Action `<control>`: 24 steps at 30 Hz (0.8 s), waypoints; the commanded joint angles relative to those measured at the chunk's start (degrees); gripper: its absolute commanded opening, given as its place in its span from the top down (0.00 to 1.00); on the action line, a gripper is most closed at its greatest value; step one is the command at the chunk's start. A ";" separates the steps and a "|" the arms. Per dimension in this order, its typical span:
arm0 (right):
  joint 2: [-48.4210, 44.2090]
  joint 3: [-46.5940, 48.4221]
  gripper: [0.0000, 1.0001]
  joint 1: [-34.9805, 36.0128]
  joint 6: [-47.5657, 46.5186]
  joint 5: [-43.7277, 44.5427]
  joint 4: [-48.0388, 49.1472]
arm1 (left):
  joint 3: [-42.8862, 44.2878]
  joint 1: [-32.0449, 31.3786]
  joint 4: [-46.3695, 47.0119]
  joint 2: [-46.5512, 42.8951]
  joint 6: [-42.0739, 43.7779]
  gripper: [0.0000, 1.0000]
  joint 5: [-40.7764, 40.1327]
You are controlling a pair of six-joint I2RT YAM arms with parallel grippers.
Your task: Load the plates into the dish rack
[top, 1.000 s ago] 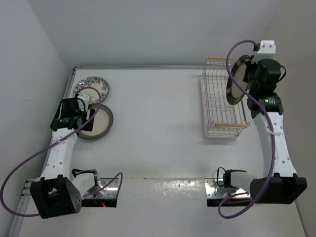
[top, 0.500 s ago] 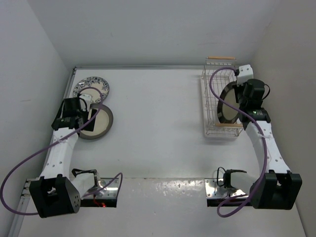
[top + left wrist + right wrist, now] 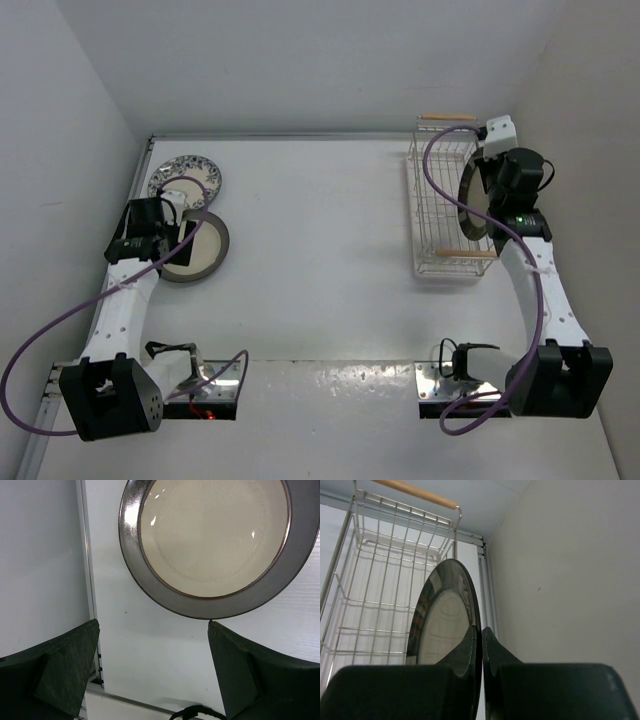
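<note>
Plate with blue floral pattern [image 3: 196, 168] flat at far left of table [image 3: 320, 250], grey-rimmed plate [image 3: 215, 540] flat just beside it, under left gripper [image 3: 152, 626] with jaws spread, empty — black-rimmed plate [image 3: 446, 622] on edge at right side of dish rack [image 3: 430, 215], rim clenched by right gripper [image 3: 481, 632].

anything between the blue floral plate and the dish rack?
Nothing. In the top view, only bare table lies between the floral plate and the dish rack.
</note>
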 commanded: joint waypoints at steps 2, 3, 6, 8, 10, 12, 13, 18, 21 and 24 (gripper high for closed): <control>-0.89 4.84 1.00 -0.28 -4.46 0.54 10.48 | 0.51 -0.58 1.36 -0.24 -0.77 0.06 -0.51; -0.89 4.58 1.00 -0.28 -4.55 0.10 10.30 | 0.51 -0.58 1.36 -0.24 -0.77 0.06 -0.51; -1.15 3.08 1.00 -0.36 -4.72 -0.95 9.25 | 0.51 -0.58 1.36 -0.24 -0.77 0.06 -0.51; -1.50 1.42 1.00 -0.28 -4.90 -0.70 8.55 | -0.02 -0.58 1.36 -0.24 -0.77 0.06 -1.04; -2.29 -1.65 1.00 -0.45 -5.25 0.70 9.42 | -0.02 -0.58 1.36 -0.24 -0.77 0.06 -1.04; -3.17 -3.67 1.00 -0.37 -6.21 0.19 9.95 | -0.02 -0.58 1.36 -0.24 -0.77 0.06 -1.04; -3.35 -4.73 1.00 -0.45 -6.30 -0.16 9.78 | -0.02 -0.58 1.36 -0.24 -0.77 0.06 -1.04; -4.40 -8.16 1.00 -0.45 -6.48 -1.31 11.00 | 0.51 -1.11 1.36 0.28 -0.24 0.06 -1.04; -4.84 -9.57 1.00 -0.28 -5.95 -1.92 11.18 | 1.04 -1.11 1.36 0.89 -0.24 0.00 -0.52; -5.28 -10.98 0.90 -0.28 -4.29 -2.63 11.79 | 2.18 -1.11 0.14 3.17 0.28 0.00 1.77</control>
